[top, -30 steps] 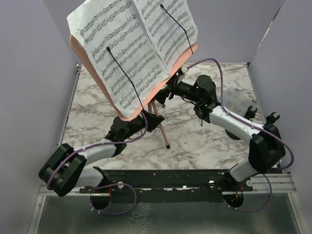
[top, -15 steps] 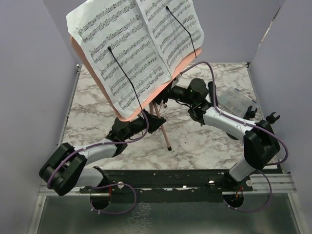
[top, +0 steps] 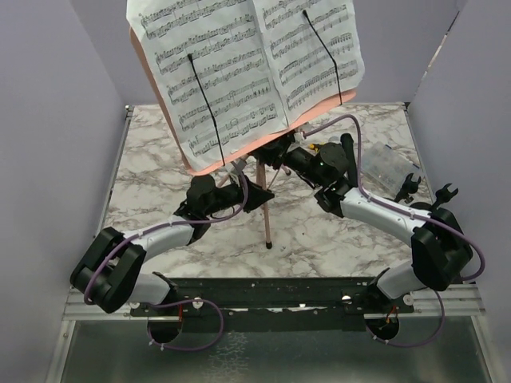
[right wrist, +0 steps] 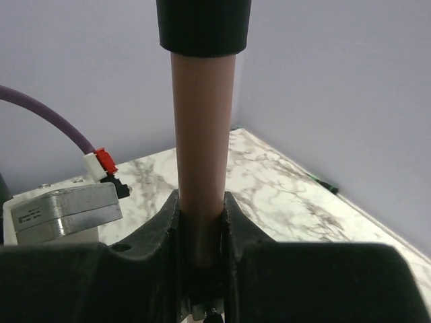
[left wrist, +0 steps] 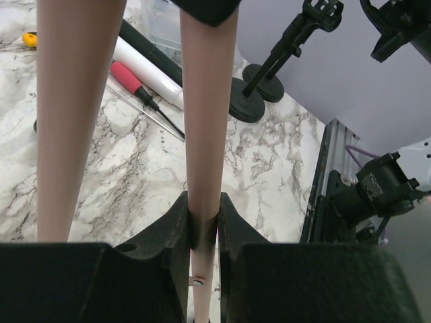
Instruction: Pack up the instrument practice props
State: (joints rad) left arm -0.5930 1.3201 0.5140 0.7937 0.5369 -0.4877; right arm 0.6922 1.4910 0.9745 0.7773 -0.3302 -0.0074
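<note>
Left jaws are clamped on one slim leg of the pink tripod music stand (left wrist: 204, 134), and right jaws are closed round its upright pink tube just under a black collar (right wrist: 204, 27). The stand rises over the middle of the marbled surface (top: 152, 159), its board carrying white sheet-music pages (top: 239, 72) under thin black wire clips. I judge it light but top-heavy; the tubes look smooth, so holds near the joints suit best, and the loose paper could slip if I tilt it. The purple side wall (top: 48, 120) crowds the wide pages, while two black round-based holders (left wrist: 245, 108) and a red-handled screwdriver (left wrist: 128, 75) lie off to the right.
</note>
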